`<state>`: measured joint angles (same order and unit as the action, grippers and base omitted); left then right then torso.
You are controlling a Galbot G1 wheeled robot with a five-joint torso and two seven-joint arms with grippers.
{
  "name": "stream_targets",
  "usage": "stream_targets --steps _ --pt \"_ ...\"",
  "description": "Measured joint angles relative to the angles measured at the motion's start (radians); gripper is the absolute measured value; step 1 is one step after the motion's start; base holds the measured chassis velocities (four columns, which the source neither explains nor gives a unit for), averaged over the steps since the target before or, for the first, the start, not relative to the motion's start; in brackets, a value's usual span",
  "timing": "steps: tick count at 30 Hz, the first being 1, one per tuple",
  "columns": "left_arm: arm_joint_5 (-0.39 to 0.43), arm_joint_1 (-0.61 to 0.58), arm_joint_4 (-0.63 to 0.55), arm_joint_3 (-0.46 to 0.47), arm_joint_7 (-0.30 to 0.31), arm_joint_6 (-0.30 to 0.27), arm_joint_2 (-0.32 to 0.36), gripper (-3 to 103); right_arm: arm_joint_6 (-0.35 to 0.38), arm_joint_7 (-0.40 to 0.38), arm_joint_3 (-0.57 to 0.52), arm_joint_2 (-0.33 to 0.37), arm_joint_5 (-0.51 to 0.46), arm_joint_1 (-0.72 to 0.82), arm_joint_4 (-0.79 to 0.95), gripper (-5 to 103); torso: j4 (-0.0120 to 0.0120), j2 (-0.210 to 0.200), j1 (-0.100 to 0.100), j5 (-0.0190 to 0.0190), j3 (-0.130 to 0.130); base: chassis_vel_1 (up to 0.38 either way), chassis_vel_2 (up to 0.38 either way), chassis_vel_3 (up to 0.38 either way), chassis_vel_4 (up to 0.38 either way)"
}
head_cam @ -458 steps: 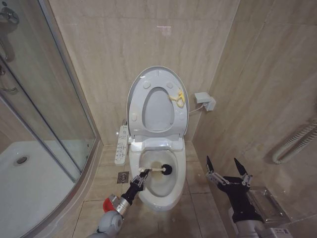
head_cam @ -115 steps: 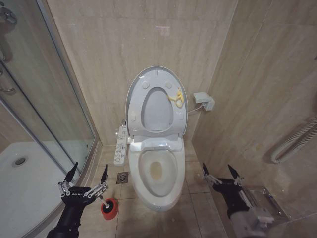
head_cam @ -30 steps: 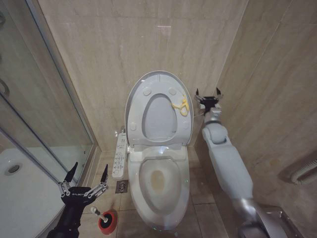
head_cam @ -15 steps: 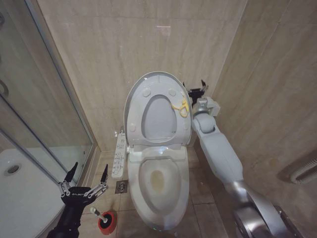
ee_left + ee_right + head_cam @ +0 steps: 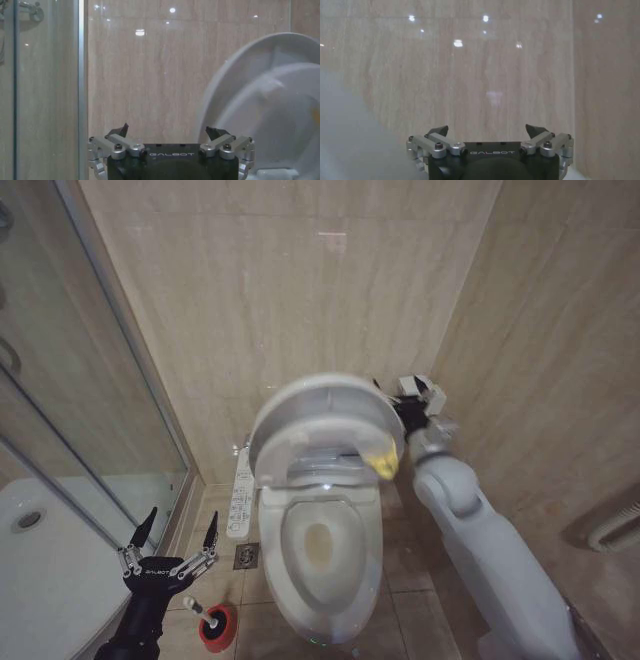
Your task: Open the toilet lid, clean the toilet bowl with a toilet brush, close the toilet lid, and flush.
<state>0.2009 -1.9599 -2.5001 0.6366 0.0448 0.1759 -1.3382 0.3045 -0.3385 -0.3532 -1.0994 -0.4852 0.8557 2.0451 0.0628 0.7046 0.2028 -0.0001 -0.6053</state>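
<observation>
The white toilet lid [image 5: 322,418] hangs tilted about halfway forward over the toilet bowl [image 5: 322,548], blurred, with the yellow loop [image 5: 383,464] of the seat showing below its edge. My right gripper [image 5: 408,406] is just behind the lid's right edge, open in the right wrist view [image 5: 486,129], where the lid [image 5: 340,135] is a white blur. The left gripper [image 5: 176,532] hovers open, low and left of the bowl, empty [image 5: 167,131], facing the lid [image 5: 270,101]. The toilet brush [image 5: 192,607] stands in its red holder [image 5: 216,628] on the floor beneath it.
A glass shower door [image 5: 90,380] and white shower tray [image 5: 40,550] bound the left side. A white control panel [image 5: 240,485] hangs at the bowl's left. Tiled walls stand close behind and at the right. A floor drain [image 5: 246,556] lies beside the bowl.
The lid and seat have swung from upright against the wall to halfway down. My right gripper has pushed forward and up behind them. The left arm has let go of the brush and moved up.
</observation>
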Motion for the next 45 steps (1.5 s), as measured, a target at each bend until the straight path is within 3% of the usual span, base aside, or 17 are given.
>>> stream_targets --steps 4,10,22,25,28,36,45 --pt "0.0 0.0 0.0 0.0 0.0 0.0 0.0 100 0.004 0.001 -0.086 0.017 -0.012 0.165 0.107 100 0.0016 0.0 0.0 0.0002 0.0 0.0 0.0 0.0 0.0" --pt "0.0 0.0 0.0 0.0 0.0 0.0 0.0 100 0.0 0.027 -0.17 -0.019 -0.003 0.331 0.22 100 0.0011 0.0 0.0 0.0001 0.0 0.0 0.0 0.0 0.0" --pt "0.0 0.0 0.0 0.0 0.0 0.0 0.0 100 -0.07 0.154 -0.276 -0.151 0.131 0.692 0.388 100 0.0015 0.0 0.0 0.0 0.0 0.0 0.0 0.0 0.0" --pt "0.0 0.0 0.0 0.0 0.0 0.0 0.0 100 -0.089 0.173 -0.285 -0.169 0.152 0.726 0.399 100 0.0011 0.0 0.0 0.0 0.0 0.0 0.0 0.0 0.0" --pt "0.0 0.0 0.0 0.0 0.0 0.0 0.0 100 -0.135 0.244 -0.3 -0.224 0.209 0.81 0.405 100 0.0013 0.0 0.0 -0.0001 0.0 0.0 0.0 0.0 0.0" --pt "0.0 0.0 0.0 0.0 0.0 0.0 0.0 100 -0.175 0.268 -0.275 -0.332 0.269 0.896 0.433 100 0.0013 0.0 0.0 0.0 0.0 0.0 0.0 0.0 0.0" --pt "0.0 0.0 0.0 0.0 0.0 0.0 0.0 100 -0.192 0.266 -0.275 -0.351 0.284 0.919 0.455 100 0.0012 0.0 0.0 0.0 0.0 0.0 0.0 0.0 0.0"
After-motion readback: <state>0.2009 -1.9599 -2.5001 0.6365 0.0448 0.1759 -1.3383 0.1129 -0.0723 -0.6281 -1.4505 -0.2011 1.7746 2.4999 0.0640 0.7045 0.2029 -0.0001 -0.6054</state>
